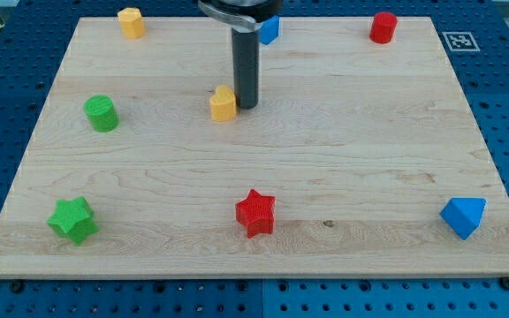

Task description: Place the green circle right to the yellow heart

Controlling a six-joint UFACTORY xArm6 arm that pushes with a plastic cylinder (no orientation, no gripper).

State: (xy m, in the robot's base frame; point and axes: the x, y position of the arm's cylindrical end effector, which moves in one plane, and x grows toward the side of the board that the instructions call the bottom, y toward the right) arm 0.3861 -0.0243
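Note:
The green circle [102, 113] is a short green cylinder at the board's left, middle height. The yellow heart [224, 103] sits near the board's upper middle. My tip [246, 107] is the lower end of the dark rod, right beside the yellow heart on its right, touching or nearly touching it. The green circle lies well to the left of both the heart and the tip.
On the wooden board [369, 159]: a yellow block [131, 22] at top left, a blue block [269, 29] at top middle partly behind the rod, a red cylinder [383, 27] at top right, a green star [72, 220], a red star [255, 213], a blue triangle [463, 217].

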